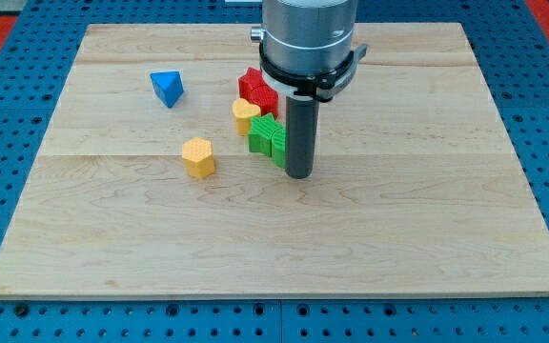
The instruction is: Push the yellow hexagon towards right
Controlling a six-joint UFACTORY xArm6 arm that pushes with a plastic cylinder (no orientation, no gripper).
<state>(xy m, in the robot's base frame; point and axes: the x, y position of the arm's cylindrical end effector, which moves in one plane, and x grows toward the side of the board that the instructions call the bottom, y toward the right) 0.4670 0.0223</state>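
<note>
The yellow hexagon (198,156) sits on the wooden board (398,219), left of centre. My tip (298,174) is at the end of the dark rod, to the right of the hexagon, about a hundred pixels away and a little lower. The tip stands right against the right side of a green block (268,137). A yellow heart-like block (245,113) lies just above-left of the green block. A red block (258,90) lies above that, partly hidden by the arm's grey body (308,38).
A blue triangular block (167,88) lies apart at the upper left. The board rests on a blue pegboard table (27,324). The red, yellow and green blocks form a tight cluster between the hexagon and my rod.
</note>
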